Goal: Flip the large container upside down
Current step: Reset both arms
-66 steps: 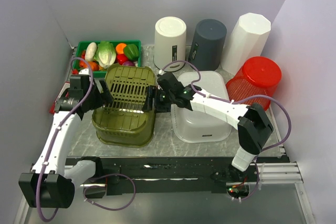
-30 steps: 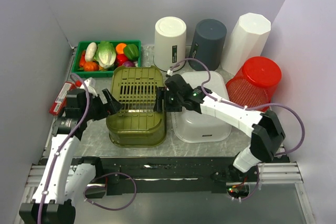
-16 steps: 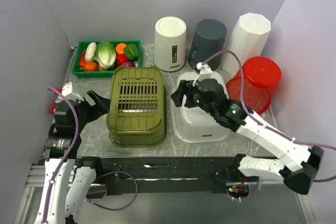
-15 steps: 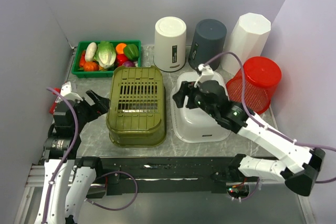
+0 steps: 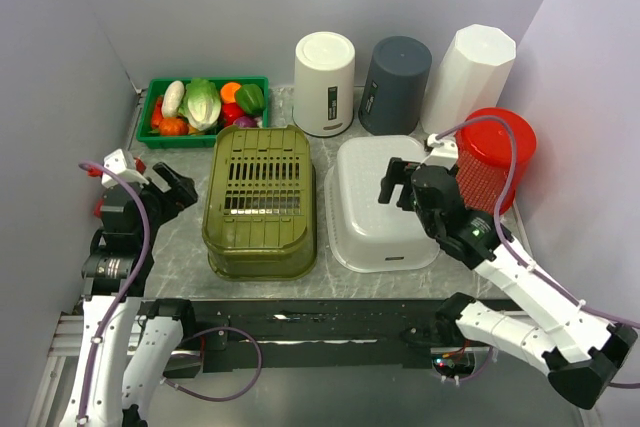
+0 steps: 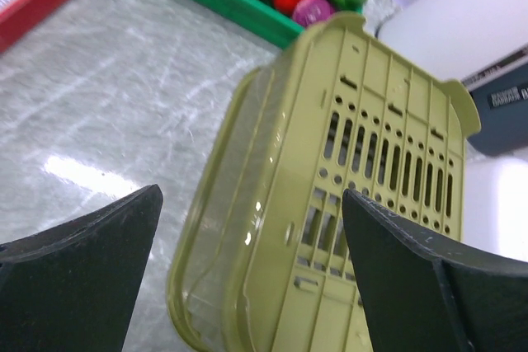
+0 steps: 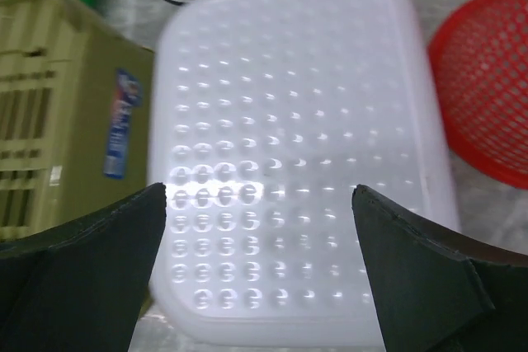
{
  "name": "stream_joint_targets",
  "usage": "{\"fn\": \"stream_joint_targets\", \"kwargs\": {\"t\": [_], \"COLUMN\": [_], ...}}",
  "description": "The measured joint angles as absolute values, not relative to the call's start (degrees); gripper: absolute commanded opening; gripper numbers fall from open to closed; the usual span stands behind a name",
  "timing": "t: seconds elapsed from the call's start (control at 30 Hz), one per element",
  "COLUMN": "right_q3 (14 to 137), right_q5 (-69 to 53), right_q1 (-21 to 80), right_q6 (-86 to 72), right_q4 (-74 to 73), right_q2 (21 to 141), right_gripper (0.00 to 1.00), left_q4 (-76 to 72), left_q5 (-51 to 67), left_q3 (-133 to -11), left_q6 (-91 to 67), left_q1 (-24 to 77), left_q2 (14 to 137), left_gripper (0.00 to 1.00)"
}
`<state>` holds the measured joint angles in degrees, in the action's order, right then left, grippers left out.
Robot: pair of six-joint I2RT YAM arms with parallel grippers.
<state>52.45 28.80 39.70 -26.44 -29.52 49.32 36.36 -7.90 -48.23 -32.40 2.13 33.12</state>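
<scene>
The large olive-green slotted container (image 5: 260,203) lies upside down on the table, its slotted base up; it fills the left wrist view (image 6: 355,195). My left gripper (image 5: 170,187) is open and empty, clear of the container's left side. My right gripper (image 5: 400,185) is open and empty above the white upside-down tub (image 5: 383,202), which fills the right wrist view (image 7: 297,146); the olive container shows there at the left edge (image 7: 49,113).
A green tray of toy vegetables (image 5: 205,107) stands at the back left. A white bin (image 5: 325,69), a dark grey bin (image 5: 396,71) and a white faceted bin (image 5: 468,67) stand along the back. A red mesh basket (image 5: 490,155) sits at the right. A red box (image 5: 108,202) lies left.
The olive container was tipped over onto its rim and let go. Both grippers then drew back from it, the left toward the left edge, the right over the white tub.
</scene>
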Motion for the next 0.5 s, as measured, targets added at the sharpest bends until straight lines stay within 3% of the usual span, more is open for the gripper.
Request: {"fn": "stream_joint_targets", "kwargs": {"t": [0.07,0.23,0.5], "right_q3": [52.7,53.8,53.9], "right_q5": [27.7,9.9,-4.2], "right_q1": [37.4,31.2,30.9], "right_q6": [-25.7,-19.1,-14.0], "right_q4": [-31.9,-37.1,-39.4], "right_q2": [50.3,54.0,52.0], "right_gripper": [1.0,1.0,1.0], "left_q4": [35.4,32.4,29.4], "left_q5": [-9.1,-12.2,-14.7], "left_q3": [-48.2,-46.7,-43.0], "left_q6": [-32.1,-30.8,-30.2], "left_q1": [2.1,2.1,2.1], "left_q2": [33.1,32.4,28.9], "left_gripper": [0.96,0.96,0.96]}}
